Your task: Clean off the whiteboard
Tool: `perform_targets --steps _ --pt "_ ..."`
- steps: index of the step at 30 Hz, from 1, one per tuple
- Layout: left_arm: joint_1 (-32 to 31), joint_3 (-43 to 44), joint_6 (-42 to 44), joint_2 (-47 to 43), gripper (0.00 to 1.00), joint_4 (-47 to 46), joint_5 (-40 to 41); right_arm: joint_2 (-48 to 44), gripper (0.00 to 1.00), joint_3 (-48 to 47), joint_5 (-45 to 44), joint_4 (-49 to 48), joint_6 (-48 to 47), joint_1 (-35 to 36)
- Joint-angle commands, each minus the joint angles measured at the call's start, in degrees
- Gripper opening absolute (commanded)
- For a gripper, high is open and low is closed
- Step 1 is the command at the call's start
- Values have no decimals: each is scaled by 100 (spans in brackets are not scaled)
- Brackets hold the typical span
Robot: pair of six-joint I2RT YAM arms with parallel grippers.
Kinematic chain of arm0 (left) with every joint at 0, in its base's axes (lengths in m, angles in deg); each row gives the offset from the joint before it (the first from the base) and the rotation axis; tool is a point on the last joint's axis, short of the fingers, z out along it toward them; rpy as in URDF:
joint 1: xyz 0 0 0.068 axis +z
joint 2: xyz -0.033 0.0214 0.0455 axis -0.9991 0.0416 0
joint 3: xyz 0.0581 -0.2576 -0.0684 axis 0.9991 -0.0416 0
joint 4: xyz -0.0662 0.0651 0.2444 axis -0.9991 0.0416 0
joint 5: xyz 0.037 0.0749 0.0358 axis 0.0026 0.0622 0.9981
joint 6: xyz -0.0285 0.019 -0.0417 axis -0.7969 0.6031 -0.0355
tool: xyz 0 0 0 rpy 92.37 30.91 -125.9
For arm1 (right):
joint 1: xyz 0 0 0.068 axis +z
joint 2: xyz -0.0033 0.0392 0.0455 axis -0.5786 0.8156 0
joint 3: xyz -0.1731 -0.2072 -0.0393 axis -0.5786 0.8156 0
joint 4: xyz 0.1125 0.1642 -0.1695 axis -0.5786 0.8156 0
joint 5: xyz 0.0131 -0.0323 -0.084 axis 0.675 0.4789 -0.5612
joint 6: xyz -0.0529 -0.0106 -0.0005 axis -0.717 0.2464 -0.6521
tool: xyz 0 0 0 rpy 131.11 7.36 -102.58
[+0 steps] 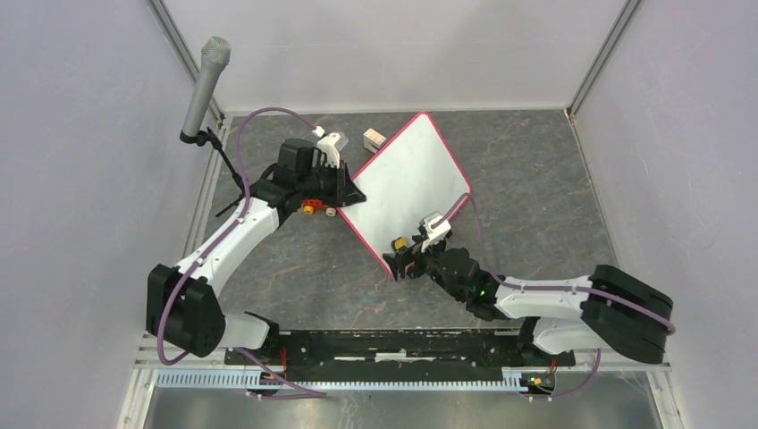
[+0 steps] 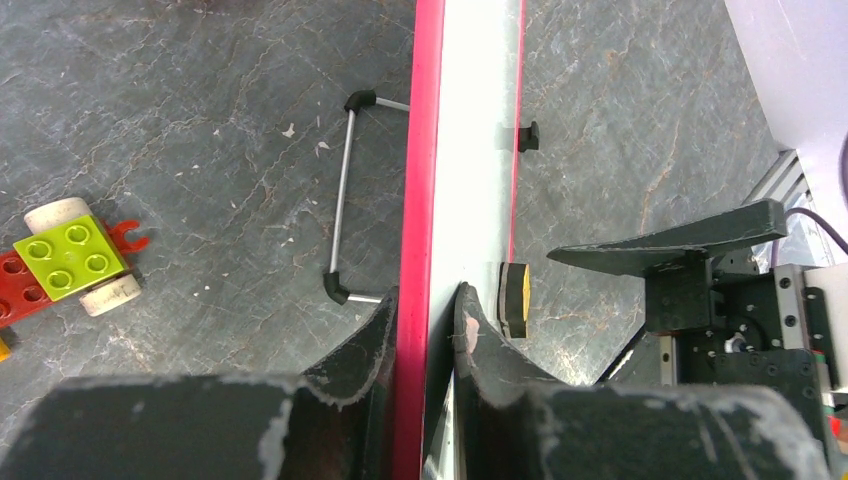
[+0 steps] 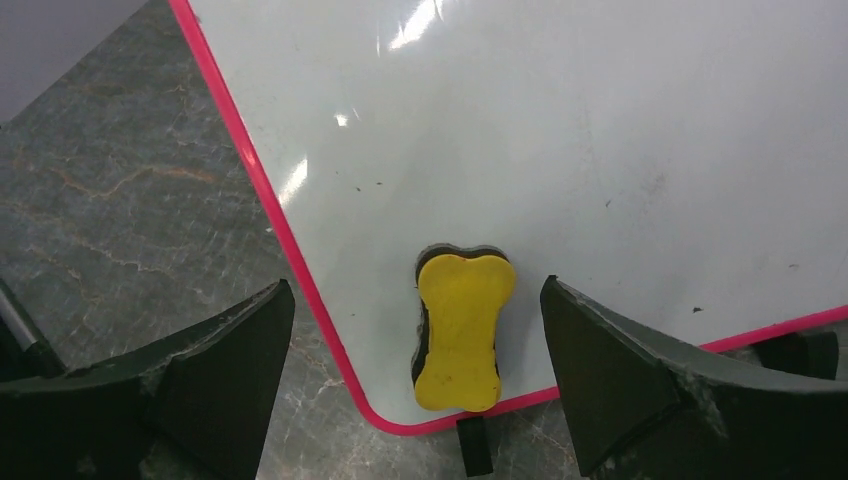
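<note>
The eraser [image 3: 458, 335] sits on the whiteboard [image 3: 600, 150], at its near corner.

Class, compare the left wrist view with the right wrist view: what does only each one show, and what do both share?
Only left wrist: the left gripper shut on the whiteboard at its pink rim, seen edge-on; a toy brick car; a wire bracket.
Only right wrist: the board's white face, nearly clean, and the bone shape of the yellow eraser, ahead of the open right gripper.
Both: the whiteboard, the eraser, the grey table.
</note>
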Motion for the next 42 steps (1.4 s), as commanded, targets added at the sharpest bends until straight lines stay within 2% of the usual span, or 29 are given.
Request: perform_targets --steps 1,5,7,9,15,19,26,30,33,39,42 --pt "119 -461 1271 376 2 1787 2619 -609 98 -858 951 2905 -95 -324" --pt "120 -431 1271 350 2 1788 2579 -640 98 -1592 1759 4448 -197 -685" --pt "120 -421 1271 348 2 1787 2565 -540 90 -1907 1861 5066 -309 -755" --pt "122 -417 1271 350 2 1788 2565 -404 81 -2063 2097 5256 -469 -865" --pt "126 -386 1262 318 2 1787 2460 305 75 -2582 2418 5546 -890 -1130" --pt "118 -375 1263 318 2 1788 2420 438 70 -2504 2575 5236 -974 -1152" --pt "111 -382 1254 316 2 1788 2391 276 54 -1912 2474 4014 -964 -1152" --pt "111 -377 1259 335 2 1778 2368 391 49 -1838 2467 3794 -818 -1131" --pt "111 -368 1253 344 2 1779 2339 243 39 -1603 2217 3484 -787 -1075" --pt "102 -369 1254 333 2 1760 2354 -39 24 -962 1809 2077 -347 -1104" --pt "102 -369 1254 345 2 1761 2362 -67 24 -644 1408 1333 -154 -1255"
